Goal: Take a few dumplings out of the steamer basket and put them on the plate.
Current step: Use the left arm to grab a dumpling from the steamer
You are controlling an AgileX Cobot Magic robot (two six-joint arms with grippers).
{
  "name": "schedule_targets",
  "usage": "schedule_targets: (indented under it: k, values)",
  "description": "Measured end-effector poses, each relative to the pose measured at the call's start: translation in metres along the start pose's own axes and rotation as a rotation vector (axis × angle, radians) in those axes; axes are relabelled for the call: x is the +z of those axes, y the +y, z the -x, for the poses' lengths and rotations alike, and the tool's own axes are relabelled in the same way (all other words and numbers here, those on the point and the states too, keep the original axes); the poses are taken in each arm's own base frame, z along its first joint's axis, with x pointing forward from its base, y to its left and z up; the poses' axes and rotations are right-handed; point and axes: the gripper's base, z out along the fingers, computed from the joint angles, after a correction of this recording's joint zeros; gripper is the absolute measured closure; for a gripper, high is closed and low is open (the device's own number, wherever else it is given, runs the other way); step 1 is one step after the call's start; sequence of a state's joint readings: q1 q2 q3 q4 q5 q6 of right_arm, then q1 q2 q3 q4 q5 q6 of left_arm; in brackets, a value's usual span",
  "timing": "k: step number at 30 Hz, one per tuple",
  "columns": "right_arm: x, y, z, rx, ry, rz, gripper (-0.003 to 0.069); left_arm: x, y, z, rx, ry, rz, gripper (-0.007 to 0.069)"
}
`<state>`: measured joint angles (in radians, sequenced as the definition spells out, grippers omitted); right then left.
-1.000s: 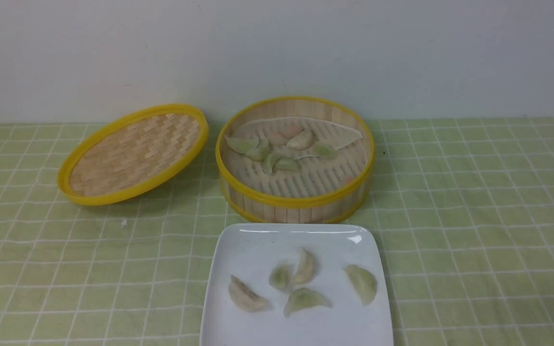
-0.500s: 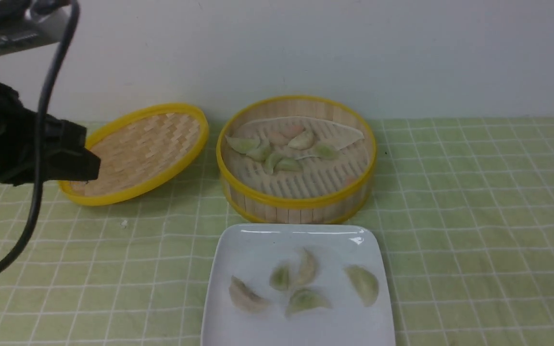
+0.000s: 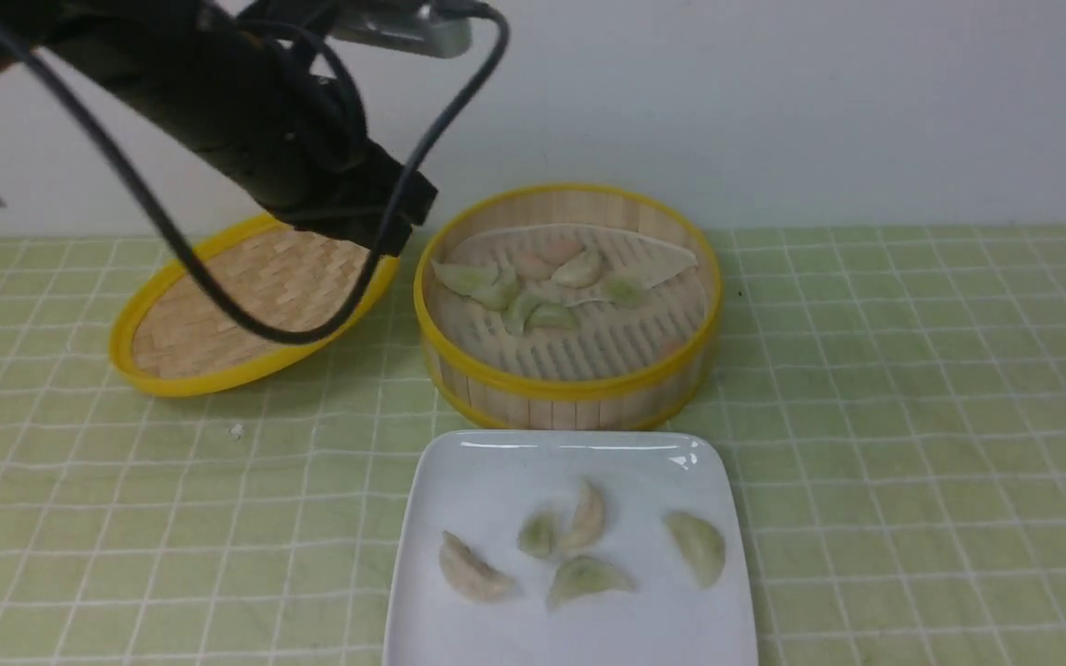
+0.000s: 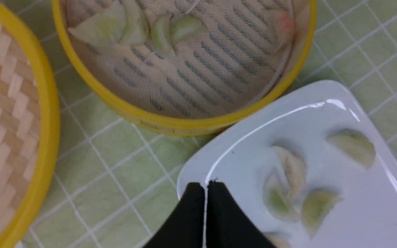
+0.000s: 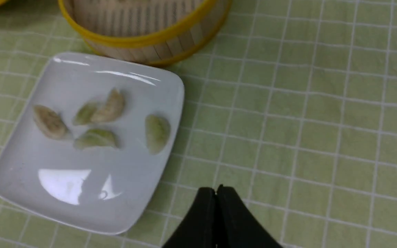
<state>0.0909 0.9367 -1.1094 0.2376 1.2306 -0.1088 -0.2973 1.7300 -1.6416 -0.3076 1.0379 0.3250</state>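
Note:
The steamer basket (image 3: 570, 387) stands at the middle back with several dumplings (image 3: 533, 287) on its liner. In front of it the white plate (image 3: 496, 472) carries several more dumplings (image 3: 579, 541). My left gripper (image 3: 392, 231) hangs high over the lid's right edge, just left of the basket. In the left wrist view the left gripper (image 4: 205, 185) is shut and empty, its tips showing over a corner of the plate (image 4: 246, 151) below the basket (image 4: 171, 121). My right gripper (image 5: 216, 189) is shut and empty above the cloth beside the plate (image 5: 81, 186); the front view does not show it.
The shallow woven bamboo lid (image 3: 246, 305) lies tilted left of the basket, partly behind my left arm and its cable. A green checked cloth (image 3: 912, 416) covers the table. A white wall stands close behind the basket.
My left arm has come in from the left edge and swung down and right, ending above the lid next to the basket. Basket, plate and dumplings have not moved.

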Motion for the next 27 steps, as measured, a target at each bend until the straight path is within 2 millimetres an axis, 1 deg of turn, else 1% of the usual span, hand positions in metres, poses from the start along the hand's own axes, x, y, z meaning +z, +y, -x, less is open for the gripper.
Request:
schedule_targets:
  k: [1, 2, 3, 4, 5, 6, 8, 10, 12, 13, 14, 15, 17, 18, 19, 22, 24, 27]
  values:
    - [0.002, -0.001, 0.007, -0.003, 0.007, -0.008, 0.0673, 0.021, -0.001, 0.010, 0.032, 0.022, 0.009, 0.0631]
    - [0.004, -0.002, 0.009, -0.002, 0.010, -0.008, 0.0673, 0.029, -0.002, 0.016, 0.052, 0.021, 0.016, 0.0629]
    - [0.005, -0.002, 0.009, -0.002, 0.012, -0.007, 0.0673, 0.035, -0.002, 0.017, 0.054, 0.029, 0.015, 0.0629]
    - [0.006, -0.002, 0.010, 0.000, 0.016, -0.004, 0.0673, 0.048, -0.003, 0.024, 0.074, 0.028, 0.023, 0.0626]
    - [0.007, -0.002, 0.011, 0.001, 0.017, -0.002, 0.0673, 0.066, -0.003, 0.030, 0.082, 0.035, 0.027, 0.0614]
    - [0.007, -0.002, 0.011, 0.002, 0.018, -0.002, 0.0673, 0.080, -0.001, 0.031, 0.079, 0.052, 0.027, 0.0604]
    - [0.007, -0.002, 0.011, 0.002, 0.019, -0.001, 0.0673, 0.106, 0.002, 0.035, 0.064, 0.068, 0.034, 0.0569]
    - [0.006, -0.002, 0.011, 0.002, 0.024, 0.000, 0.0673, 0.124, 0.006, 0.037, 0.054, 0.076, 0.041, 0.0531]
    - [0.006, -0.001, 0.010, 0.002, 0.033, 0.001, 0.0673, 0.147, 0.012, 0.038, 0.048, 0.081, 0.052, 0.0470]
    - [0.006, -0.001, 0.010, 0.002, 0.034, 0.001, 0.0673, 0.154, 0.014, 0.038, 0.049, 0.082, 0.056, 0.0458]
    - [0.006, -0.001, 0.010, 0.002, 0.039, 0.002, 0.0673, 0.169, 0.018, 0.039, 0.050, 0.082, 0.067, 0.0406]
    - [0.006, -0.001, 0.009, 0.002, 0.040, 0.003, 0.0673, 0.176, 0.020, 0.038, 0.050, 0.081, 0.070, 0.0375]
    - [0.006, -0.001, 0.009, 0.004, 0.042, 0.005, 0.0673, 0.187, 0.023, 0.038, 0.047, 0.083, 0.071, 0.0343]
    - [0.006, -0.001, 0.009, 0.007, 0.042, 0.006, 0.0673, 0.198, 0.025, 0.036, 0.045, 0.084, 0.073, 0.0309]
    - [0.006, -0.001, 0.009, 0.007, 0.043, 0.006, 0.0673, 0.204, 0.027, 0.035, 0.045, 0.083, 0.074, 0.0299]
    - [0.006, -0.001, 0.009, 0.008, 0.043, 0.006, 0.0673, 0.223, 0.031, 0.030, 0.040, 0.083, 0.079, 0.0283]
    - [0.006, -0.001, 0.009, 0.007, 0.043, 0.006, 0.0673, 0.230, 0.032, 0.028, 0.039, 0.078, 0.081, 0.0283]
    - [0.006, -0.001, 0.009, 0.008, 0.043, 0.007, 0.0673, 0.235, 0.034, 0.029, 0.047, 0.058, 0.095, 0.0283]
